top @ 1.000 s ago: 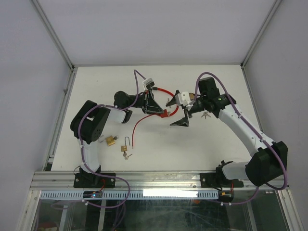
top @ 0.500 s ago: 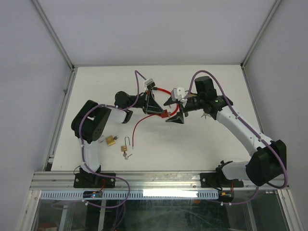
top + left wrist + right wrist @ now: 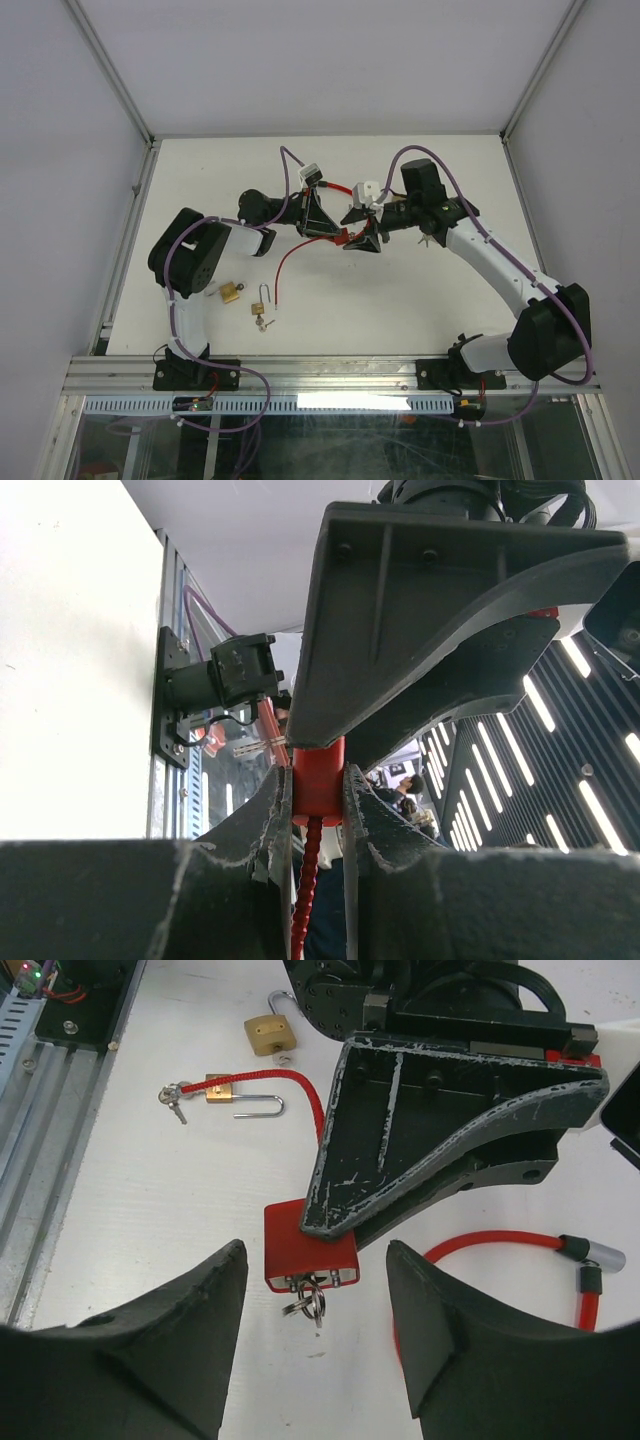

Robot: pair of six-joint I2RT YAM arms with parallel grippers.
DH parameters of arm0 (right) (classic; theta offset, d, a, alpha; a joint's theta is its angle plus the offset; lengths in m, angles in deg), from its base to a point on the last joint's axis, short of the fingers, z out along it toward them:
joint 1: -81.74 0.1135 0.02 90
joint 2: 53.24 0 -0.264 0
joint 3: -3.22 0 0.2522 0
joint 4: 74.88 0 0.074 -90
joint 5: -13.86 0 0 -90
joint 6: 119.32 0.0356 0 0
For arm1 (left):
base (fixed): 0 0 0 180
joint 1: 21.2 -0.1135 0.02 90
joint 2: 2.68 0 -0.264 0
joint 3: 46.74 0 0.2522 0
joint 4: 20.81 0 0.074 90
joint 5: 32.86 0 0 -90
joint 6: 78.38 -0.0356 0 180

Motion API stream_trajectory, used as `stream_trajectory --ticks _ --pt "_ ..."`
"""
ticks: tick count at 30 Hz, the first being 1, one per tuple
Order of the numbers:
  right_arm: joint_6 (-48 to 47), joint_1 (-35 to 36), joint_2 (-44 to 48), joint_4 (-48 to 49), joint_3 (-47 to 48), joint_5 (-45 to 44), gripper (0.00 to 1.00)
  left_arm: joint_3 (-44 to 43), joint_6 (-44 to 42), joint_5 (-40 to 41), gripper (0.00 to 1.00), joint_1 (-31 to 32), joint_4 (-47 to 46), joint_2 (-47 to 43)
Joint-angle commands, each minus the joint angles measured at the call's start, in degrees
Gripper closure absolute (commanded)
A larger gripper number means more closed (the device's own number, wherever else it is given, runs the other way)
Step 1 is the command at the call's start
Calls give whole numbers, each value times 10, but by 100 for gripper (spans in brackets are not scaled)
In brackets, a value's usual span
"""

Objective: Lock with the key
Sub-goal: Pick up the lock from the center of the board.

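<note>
A red cable lock (image 3: pixel 298 1245) is clamped by its body in my left gripper (image 3: pixel 318 780), which is shut on it well above the table. Its red cable (image 3: pixel 500 1242) loops away to a metal-tipped end (image 3: pixel 600 1255). A key on a small steel ring (image 3: pixel 311 1303) sticks out of the lock's lower face. My right gripper (image 3: pixel 315 1255) is open, one finger on each side of the key and lock, touching neither. In the top view the two grippers meet at mid-table, the left gripper (image 3: pixel 335 232) facing the right gripper (image 3: pixel 359 231) at the lock (image 3: pixel 341 237).
A brass padlock (image 3: pixel 230 293) lies near the left arm. A second one (image 3: pixel 260 305) with an open shackle and a key bunch (image 3: pixel 262 323) lies beside it. Loose keys (image 3: pixel 428 240) sit under the right arm. The metal rail (image 3: pixel 40 1130) marks the table's near edge.
My right arm has edged left at the lock, and its jaws have narrowed around the key. The left gripper has held the lock still.
</note>
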Motion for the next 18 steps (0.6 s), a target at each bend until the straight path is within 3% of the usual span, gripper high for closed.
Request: stream_trajectory --ticks 1,6,9,13,18 --pt "-4 5 2 1 4 2 45 -13 9 9 100 8 -159 -21" --pt "-7 5 3 -8 9 7 75 -13 11 10 100 8 -159 -18" --pt "-7 5 6 -14 10 7 92 -10 7 12 90 8 -158 -24" --pt "-5 4 12 -33 12 14 100 2 -15 15 68 6 -158 -41" --pt "12 -1 20 -63 13 35 100 32 -69 21 54 -3 -155 -65"
